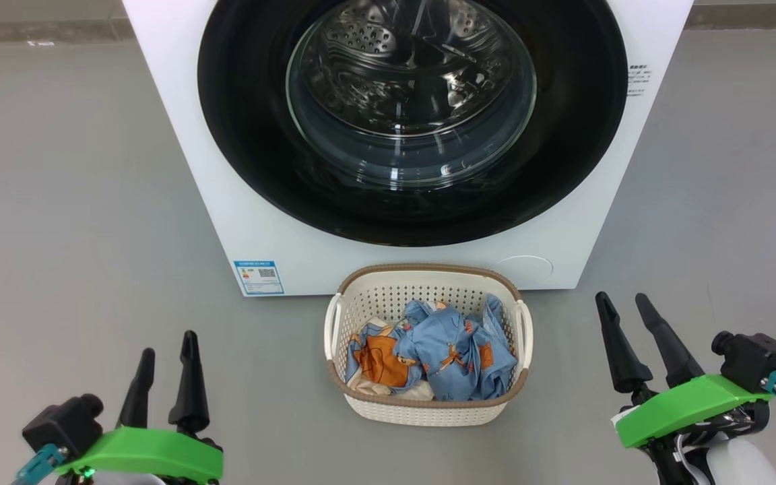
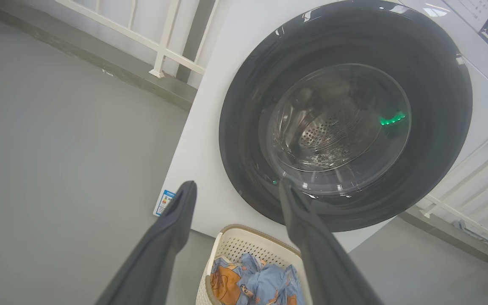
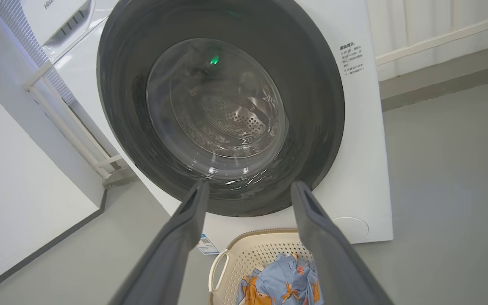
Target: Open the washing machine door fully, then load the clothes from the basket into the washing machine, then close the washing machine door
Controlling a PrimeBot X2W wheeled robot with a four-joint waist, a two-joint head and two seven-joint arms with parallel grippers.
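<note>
A big white front-loading washing machine (image 1: 226, 222) is standing on the grey floor (image 1: 65, 202). Its large round door (image 1: 411, 101), with a wide glossy black rim and a bulging clear glass centre, is sitting shut against the front, and the perforated steel drum (image 1: 368, 40) is showing through the glass. A blue label (image 1: 259, 277) is sticking to the machine's lower corner on the robot's left. Just in front of the machine, below the door, a small cream plastic basket (image 1: 422, 411) with perforated sides, a brown rim and white side handles is resting on the floor. Light blue clothes (image 1: 448, 350) printed with orange cartoon bears are lying crumpled inside it, mostly across the middle and right side, and a cream-coloured piece (image 1: 395, 392) is peeking out beneath them at the near edge. The left tool (image 1: 169, 342) is hovering low at the robot's left, well apart from the basket, its two long dark fingers (image 1: 189, 377) standing apart and gripping nothing. The right tool (image 1: 622, 296) is hovering at the robot's right, near the machine's lower right corner and clear of the basket, its fingers likewise spread with nothing between them. In both wrist views the fingers are pointing toward the closed door, with the basket of clothes lying below them.
</note>
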